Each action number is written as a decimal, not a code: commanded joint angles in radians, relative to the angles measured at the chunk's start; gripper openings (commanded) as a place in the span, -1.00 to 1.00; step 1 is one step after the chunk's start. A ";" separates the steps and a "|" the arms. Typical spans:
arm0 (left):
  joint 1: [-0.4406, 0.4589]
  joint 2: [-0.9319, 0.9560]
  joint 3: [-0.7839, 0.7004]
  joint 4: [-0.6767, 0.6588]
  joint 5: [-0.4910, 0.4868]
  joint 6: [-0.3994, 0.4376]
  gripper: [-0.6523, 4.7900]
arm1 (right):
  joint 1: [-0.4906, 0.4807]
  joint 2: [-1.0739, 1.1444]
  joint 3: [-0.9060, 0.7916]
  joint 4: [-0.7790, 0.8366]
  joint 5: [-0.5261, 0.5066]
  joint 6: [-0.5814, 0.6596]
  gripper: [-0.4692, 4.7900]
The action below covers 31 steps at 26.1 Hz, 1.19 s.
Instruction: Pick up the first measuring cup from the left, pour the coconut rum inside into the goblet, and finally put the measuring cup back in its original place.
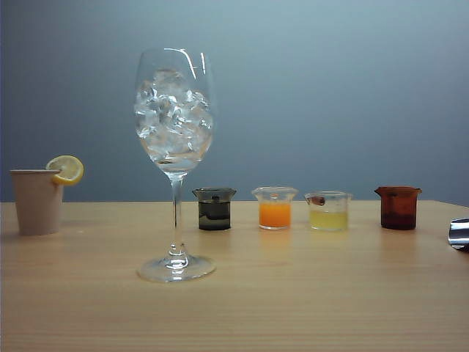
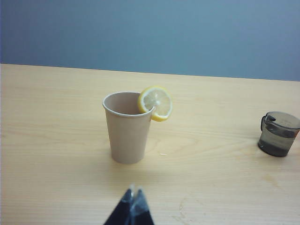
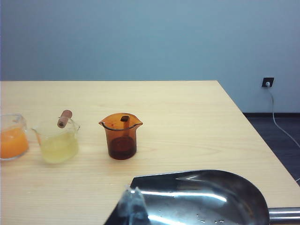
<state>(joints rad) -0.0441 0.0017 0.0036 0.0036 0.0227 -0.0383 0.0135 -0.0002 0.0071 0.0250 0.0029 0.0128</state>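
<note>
Nothing picked up yet. Smoky grey measuring cup [image 1: 214, 209] with the rum [image 1: 214, 215] sits on the counter [image 1: 293, 293], first in the row of four, just right of and behind the goblet [image 1: 174, 165]. Goblet is upright, bowl full of ice, so your pour target is high; expect a tall lift and tilt.

Left end effector [image 2: 133, 202] is pressed together, empty, hanging near side of the paper cup [image 2: 127, 126] with the lemon slice [image 2: 155, 103]; grey cup is off to its right. Right end effector [image 3: 132, 201] is also pressed together, over a steel scoop [image 3: 201, 197] at the right edge. Left arm looks the closer reach.
</note>
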 commanded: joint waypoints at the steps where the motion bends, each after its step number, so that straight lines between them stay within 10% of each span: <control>1: -0.001 0.001 0.004 0.013 -0.002 0.001 -0.78 | 0.002 0.001 -0.006 0.009 -0.002 0.013 -0.85; 16: -0.001 0.002 0.050 0.013 -0.091 -0.005 -0.78 | 0.002 0.005 0.053 -0.004 0.006 0.048 -0.86; 31: -0.002 0.217 0.452 -0.108 -0.057 -0.048 -0.78 | 0.007 0.335 0.392 0.013 -0.005 0.047 -0.86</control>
<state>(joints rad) -0.0444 0.1795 0.4175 -0.1135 -0.0605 -0.0834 0.0200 0.3012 0.3714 -0.0021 0.0204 0.0589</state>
